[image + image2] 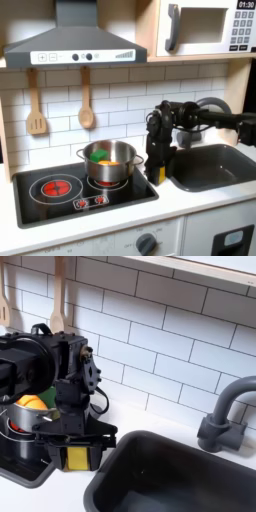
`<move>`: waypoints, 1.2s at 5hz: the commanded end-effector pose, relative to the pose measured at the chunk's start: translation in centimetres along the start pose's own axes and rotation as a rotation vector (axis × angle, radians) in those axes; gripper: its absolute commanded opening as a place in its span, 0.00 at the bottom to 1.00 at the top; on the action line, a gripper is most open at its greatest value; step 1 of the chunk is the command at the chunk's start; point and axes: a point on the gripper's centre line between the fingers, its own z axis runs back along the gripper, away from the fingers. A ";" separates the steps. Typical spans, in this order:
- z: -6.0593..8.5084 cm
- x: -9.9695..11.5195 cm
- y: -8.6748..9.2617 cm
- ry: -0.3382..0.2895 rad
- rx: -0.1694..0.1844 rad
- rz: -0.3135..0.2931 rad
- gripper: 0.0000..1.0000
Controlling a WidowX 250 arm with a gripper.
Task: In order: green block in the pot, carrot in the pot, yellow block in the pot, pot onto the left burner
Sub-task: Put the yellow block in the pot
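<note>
1. Sitting on the black cooktop (60, 205), the pot (110, 168) covers the burner on the first exterior view's right; it is round, shiny steel with straight sides.
2. Inside the pot lie the carrot (103, 157), orange, and the green block (96, 154), bright green, both showing above the rim in the first exterior view.
3. In the second exterior view the pot (22, 421) shows at that view's left edge with the orange carrot (31, 402) in it, partly hidden by the arm.
4. The left burner (55, 186), red rings on glossy black, lies bare beside the pot, toward the worktop's left end in the first exterior view.
5. The end effector (76, 456) points down with its jaws set narrow and closed on the yellow block (76, 458), a small bright yellow cube held between the fingers (56, 454) in the second exterior view.
6. The yellow block hangs low over the worktop (190, 205) at the cooktop's right edge, between the pot and the sink (170, 471), apart from the pot.
7. In the first exterior view the end effector (157, 172) stands just right of the pot, near the sink (215, 165); the block is small but visible there.
8. A grey tap (225, 411) rises behind the sink.
</note>
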 end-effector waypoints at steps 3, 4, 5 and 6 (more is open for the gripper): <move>5.5 0.6 0.5 -0.091 -0.036 0.003 0.00; 6.7 1.7 1.8 -0.105 -0.035 0.021 0.00; 7.2 2.6 3.9 -0.104 -0.048 0.061 0.00; 8.2 3.3 5.2 -0.114 -0.064 0.082 0.00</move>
